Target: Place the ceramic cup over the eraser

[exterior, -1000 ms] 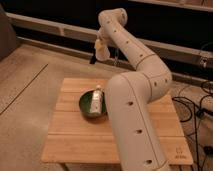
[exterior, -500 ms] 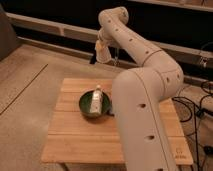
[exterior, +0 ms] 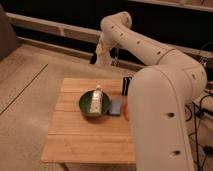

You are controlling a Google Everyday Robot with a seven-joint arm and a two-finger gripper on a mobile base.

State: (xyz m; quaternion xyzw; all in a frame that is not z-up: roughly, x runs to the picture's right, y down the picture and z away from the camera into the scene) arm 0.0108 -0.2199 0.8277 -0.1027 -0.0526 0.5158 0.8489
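Arm: one white arm (exterior: 160, 90), rising thick from the near right, bending high over the far side and dropping down again past the back edge of the table.
Gripper: one gripper (exterior: 102, 52), hanging in the air beyond the far edge of the table, left of the eraser; its fingers are shut on nothing.
Ceramic cup: none to be made out.
Eraser: one eraser (exterior: 125, 86), a dark upright block near the far right of the tabletop, its right side hidden by the arm.
Table: one small wooden table (exterior: 75, 140), slatted top.
Bowl: one dark green bowl (exterior: 85, 104), about mid-table.
Bottle: one white bottle (exterior: 97, 99), lying tilted inside the bowl, neck toward the far rim.
Pad: one flat light-blue pad (exterior: 116, 106), just beside the bowl on its right.
Orange thing: one orange thing (exterior: 126, 112), right of the pad, partly covered by the arm.
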